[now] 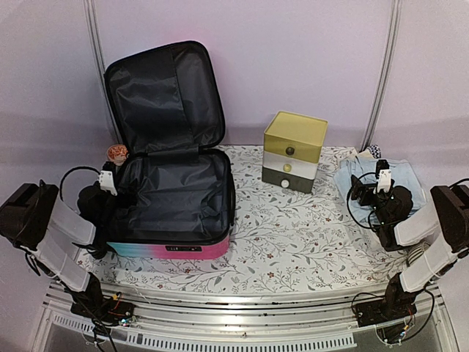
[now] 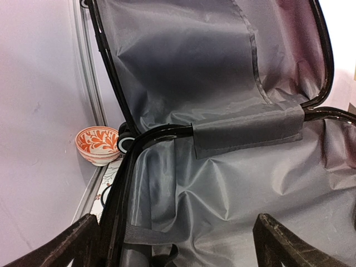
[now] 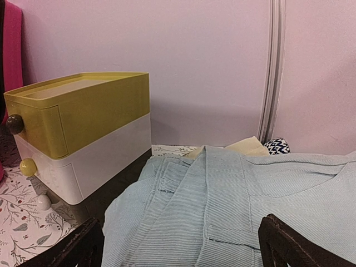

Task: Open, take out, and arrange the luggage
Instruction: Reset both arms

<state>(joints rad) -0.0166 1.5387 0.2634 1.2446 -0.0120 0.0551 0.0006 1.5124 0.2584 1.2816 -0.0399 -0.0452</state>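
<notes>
luggage (image 1: 176, 202): it is laid wide open on the left half of the table (image 1: 293, 242), with the base flat and the pink-to-turquoise side turned to the near edge.
lid (image 1: 165, 95): it is stood upright at the back and leaned toward the wall.
lining (image 2: 222, 183): black fabric is seen in both halves, and a fabric strip is stretched over the hinge.
left gripper (image 2: 177, 222): the jaws are spread as wide as they go and nothing is held. It is hung low at the left rim of the base and pointed toward the hinge, with the right finger over the lining.
right gripper (image 3: 181, 222): it is also spread fully and nothing is gripped. It is held over the garment (image 3: 222, 211) at the right side of the table (contact cannot be told).
garment, further: it is light blue and folded. A cream piece and a dark-and-white patterned item (image 3: 276, 146) are partly seen behind it.
drawer box (image 1: 294, 152): it is placed at the back, between luggage and garment and apart from both. A yellow drawer is on top, a white one below, a dark one lowest.
bowl (image 2: 99, 144): it is white with an orange pattern, and it is set behind the left rear corner of the luggage, just beside a wheel (image 2: 125, 143).
</notes>
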